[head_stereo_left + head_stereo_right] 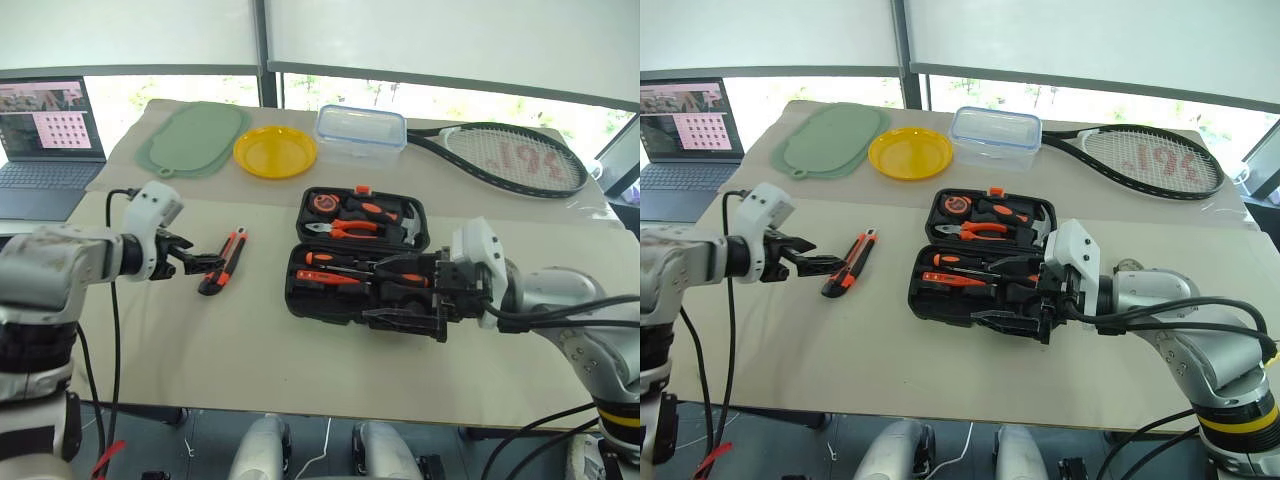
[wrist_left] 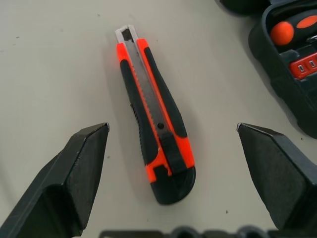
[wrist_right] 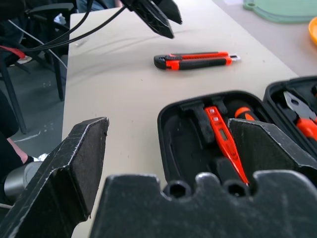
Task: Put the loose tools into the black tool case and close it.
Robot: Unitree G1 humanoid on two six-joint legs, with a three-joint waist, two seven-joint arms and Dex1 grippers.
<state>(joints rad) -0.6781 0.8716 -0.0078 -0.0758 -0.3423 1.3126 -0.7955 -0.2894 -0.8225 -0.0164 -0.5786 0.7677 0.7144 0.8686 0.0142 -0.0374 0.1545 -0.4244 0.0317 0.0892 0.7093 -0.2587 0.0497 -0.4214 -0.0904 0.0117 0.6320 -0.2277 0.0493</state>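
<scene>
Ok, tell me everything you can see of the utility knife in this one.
The knife is a snap-off utility knife with an orange body, black grip panels that look rubbery, and a black slider on a metal track. A short silver blade tip shows at one end. It lies flat on the table, apart from the open case and to its left. Nothing touches it. The left gripper hangs open just beside its butt end, one finger to each side in the wrist view.
</scene>
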